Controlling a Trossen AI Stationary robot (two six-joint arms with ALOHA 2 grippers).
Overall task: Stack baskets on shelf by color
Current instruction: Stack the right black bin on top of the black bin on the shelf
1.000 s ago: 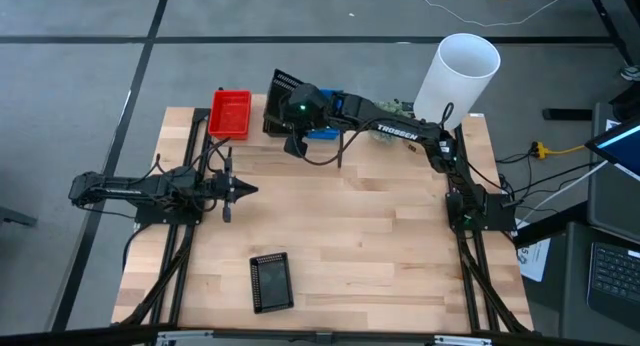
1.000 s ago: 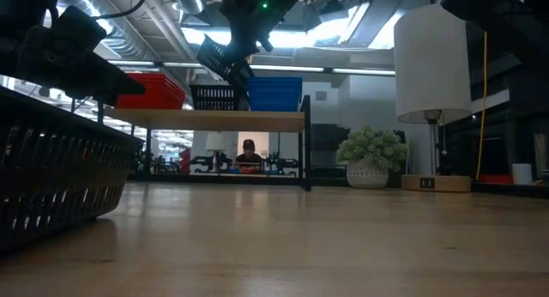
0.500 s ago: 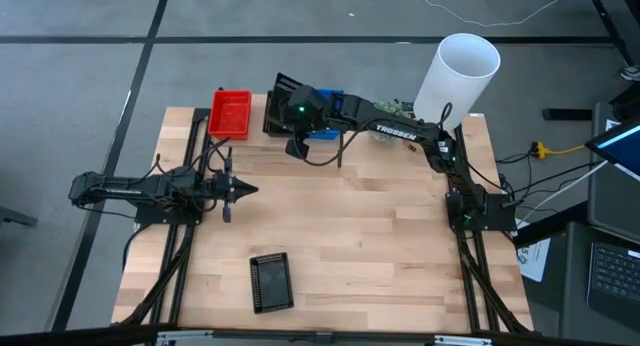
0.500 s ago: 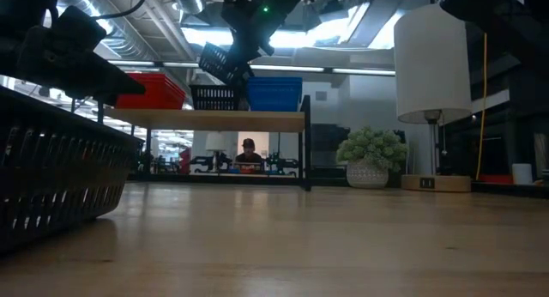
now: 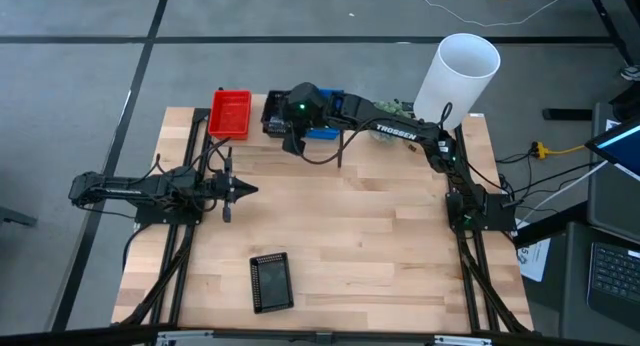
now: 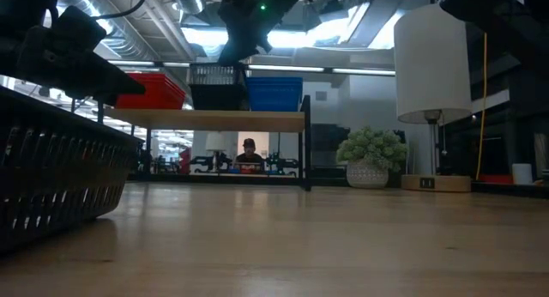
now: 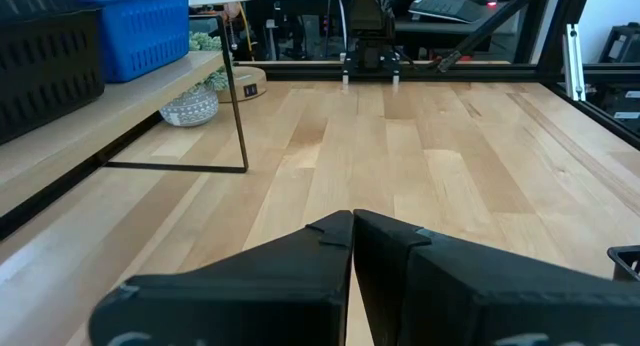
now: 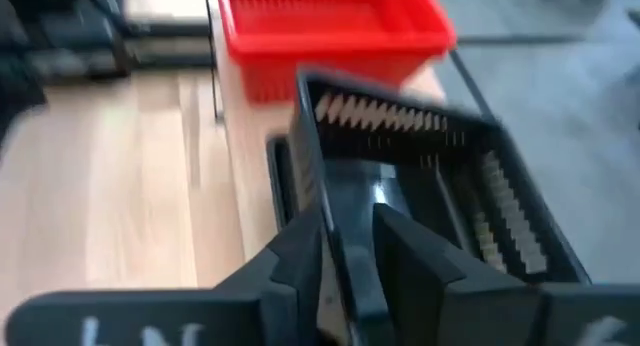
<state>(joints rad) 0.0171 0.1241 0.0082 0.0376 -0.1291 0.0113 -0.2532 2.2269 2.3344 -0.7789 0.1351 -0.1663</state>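
Spanning the frame in the high view, the table (image 5: 340,246) carried the shelf (image 5: 330,136) along its 12 o'clock edge, probably to leave the middle free for reaching.

Shelf held three colour spots from above: red baskets (image 5: 230,113) at 9 o'clock, a black stack in the middle, blue baskets (image 6: 274,93) at 3 o'clock. Grouping fit the sort-by-colour goal.

Right arm stretched from the 3 o'clock side to the shelf's middle. Right hand (image 8: 345,251) was opening at the wall of a black basket (image 8: 420,186), one finger inside and one outside, a rim pinch that suits a thin mesh wall. In the low view that basket sat level, on or just over the black stack (image 6: 214,95); contact was unclear. My read: placing step, release under way.

Left arm waited at the table's 9 o'clock side, left hand (image 7: 352,231) clenched and holding nothing, well clear of the shelf.

Another black basket (image 5: 271,282) lay loose at 6 o'clock on the table, likely next to go. Baskets looked shallow, rectangular, ribbed mesh.
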